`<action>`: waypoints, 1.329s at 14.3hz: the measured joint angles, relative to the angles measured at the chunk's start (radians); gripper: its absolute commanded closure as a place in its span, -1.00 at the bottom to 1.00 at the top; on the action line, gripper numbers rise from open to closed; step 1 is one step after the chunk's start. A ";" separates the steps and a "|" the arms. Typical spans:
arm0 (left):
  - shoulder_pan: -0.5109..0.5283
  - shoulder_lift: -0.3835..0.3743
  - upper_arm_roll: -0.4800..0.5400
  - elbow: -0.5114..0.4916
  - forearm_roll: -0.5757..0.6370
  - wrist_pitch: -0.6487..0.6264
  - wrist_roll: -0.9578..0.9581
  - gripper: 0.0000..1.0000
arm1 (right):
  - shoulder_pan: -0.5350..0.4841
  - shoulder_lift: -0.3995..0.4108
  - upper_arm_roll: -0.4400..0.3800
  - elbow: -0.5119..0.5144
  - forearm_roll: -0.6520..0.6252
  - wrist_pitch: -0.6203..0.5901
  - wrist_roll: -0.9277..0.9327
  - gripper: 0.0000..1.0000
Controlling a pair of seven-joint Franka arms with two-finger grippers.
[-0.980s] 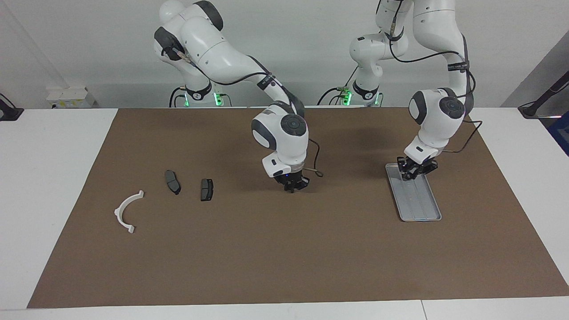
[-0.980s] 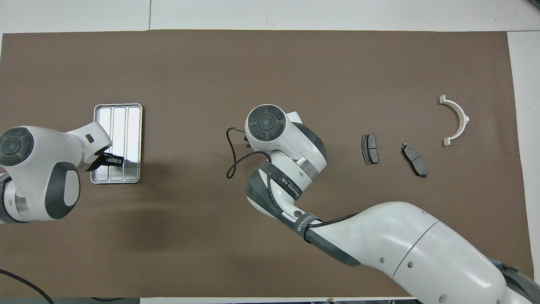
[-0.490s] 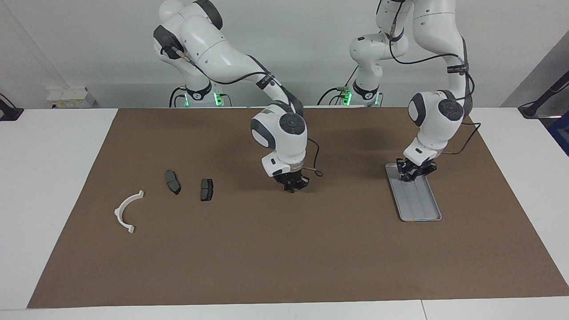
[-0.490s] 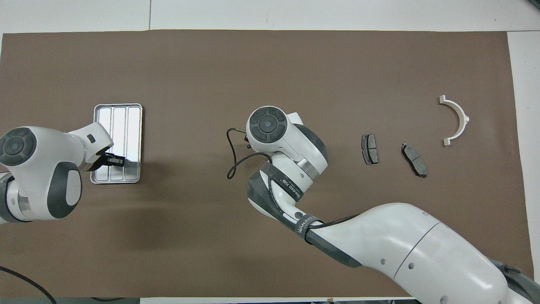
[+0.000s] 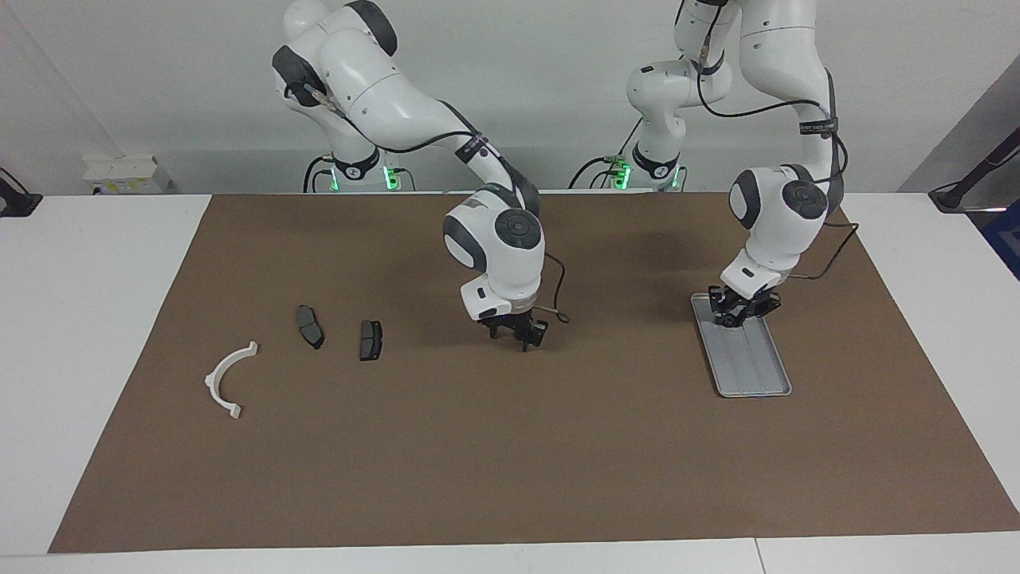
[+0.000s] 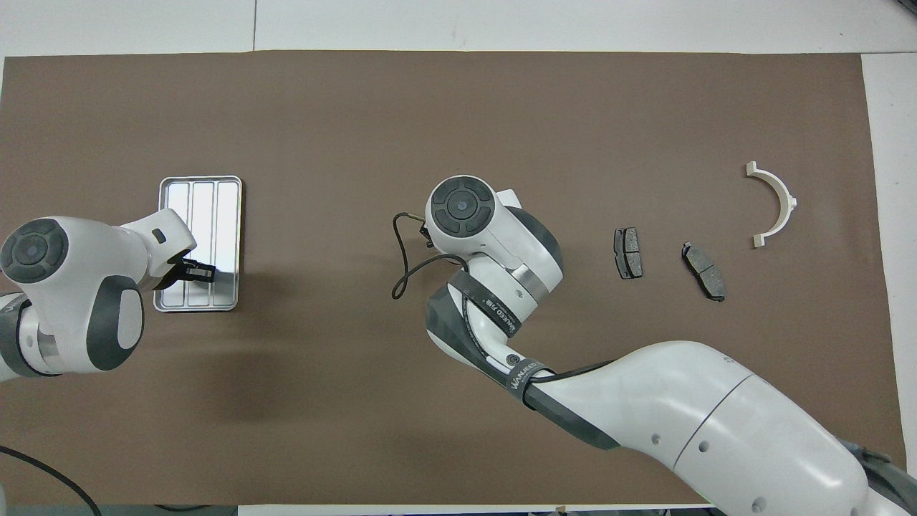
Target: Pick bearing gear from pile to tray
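Observation:
The silver tray (image 5: 757,371) (image 6: 204,204) lies on the brown mat toward the left arm's end. My left gripper (image 5: 737,316) (image 6: 201,271) hangs low over the tray's end closest to the robots. I cannot make out the bearing gear in either view. My right gripper (image 5: 514,336) is open just above the mat's middle with nothing visible between its fingers; in the overhead view its own wrist hides it. The pile shows a white arc bracket (image 5: 229,379) (image 6: 775,203) and two dark brake pads (image 5: 309,325) (image 5: 370,340).
The brown mat (image 5: 510,462) covers most of the white table. The brake pads (image 6: 627,252) (image 6: 703,271) lie between the right gripper and the bracket. A thin cable (image 6: 401,265) loops off the right wrist.
The right gripper's fingers, slightly apart before, now stand wider apart, and its wrist has shifted slightly toward the pile. The left gripper has barely moved over the tray.

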 measured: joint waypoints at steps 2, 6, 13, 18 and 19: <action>-0.002 0.000 0.000 0.003 0.000 -0.010 0.000 -1.00 | -0.011 -0.001 -0.001 0.042 -0.012 -0.045 -0.001 -1.00; -0.002 -0.012 0.000 0.131 0.000 -0.239 0.000 -1.00 | -0.081 -0.030 -0.001 0.098 -0.015 -0.116 -0.108 -1.00; -0.123 -0.031 -0.009 0.222 -0.020 -0.356 -0.246 -1.00 | -0.249 -0.191 0.002 0.109 -0.011 -0.211 -0.481 -1.00; -0.345 -0.031 -0.015 0.298 -0.020 -0.376 -0.655 -1.00 | -0.376 -0.265 0.002 0.110 0.048 -0.253 -0.732 -1.00; -0.388 -0.029 -0.015 0.331 -0.020 -0.398 -0.717 -1.00 | -0.400 -0.281 0.002 0.110 0.072 -0.265 -0.779 -1.00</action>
